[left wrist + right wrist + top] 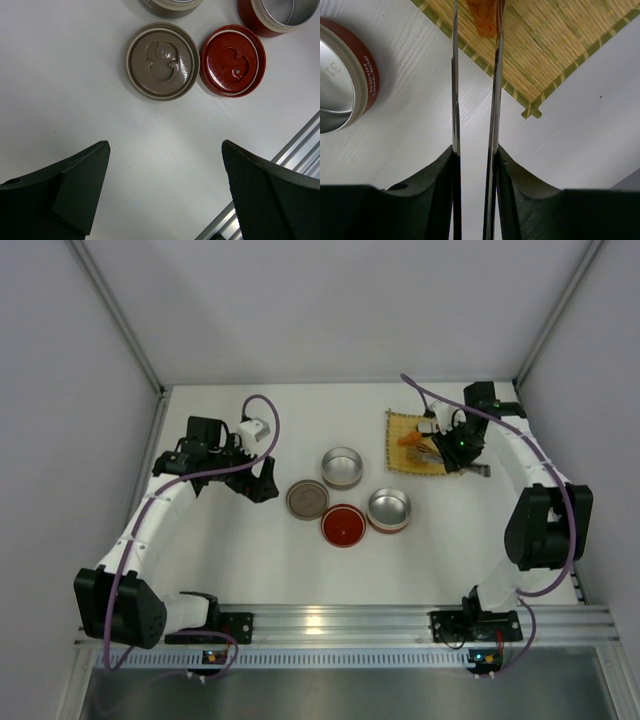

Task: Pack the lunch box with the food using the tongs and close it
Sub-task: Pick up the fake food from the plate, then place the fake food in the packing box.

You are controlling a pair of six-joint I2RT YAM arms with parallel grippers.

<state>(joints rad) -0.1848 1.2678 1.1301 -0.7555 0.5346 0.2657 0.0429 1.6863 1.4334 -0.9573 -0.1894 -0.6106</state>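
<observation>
My right gripper [475,150] is shut on the silver tongs [496,90], pressing their two thin arms towards each other. An orange-brown fried piece [482,17] sits between the arms over the yellow woven mat [550,45]. The tongs' tips run out of the top of the right wrist view. From above, my right gripper [447,450] hangs over the mat [400,462], with an orange piece [410,439] and a white roll [427,426] beside it. The lunch box stands in parts: a grey tin [342,467] and a red-walled tin [389,509]. My left gripper [165,150] is open above bare table.
A brown lid [162,61] and a red lid [232,60] lie flat side by side ahead of my left gripper. The red-walled tin [345,75] stands left of the tongs. An aluminium rail [340,620] runs along the near edge, and walls close in the table.
</observation>
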